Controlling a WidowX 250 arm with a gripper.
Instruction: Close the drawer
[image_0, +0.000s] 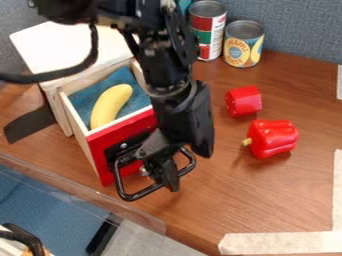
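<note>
My claw (163, 180) hangs down by the drawer's (100, 159) black handle (141, 193). I can't tell if it's apart or together.

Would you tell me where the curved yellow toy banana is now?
In the camera view, the banana lies left of centre, on the blue lining of the open wooden drawer, just behind its red front panel.

table (260, 195): brown, under drawer box (67, 45)
black strip (30, 125): beside box
cans (243, 44): upright, near box
red cylinder (244, 101): apart from box
pepper (274, 138): farther out
tape (280, 242): farthest out
</note>
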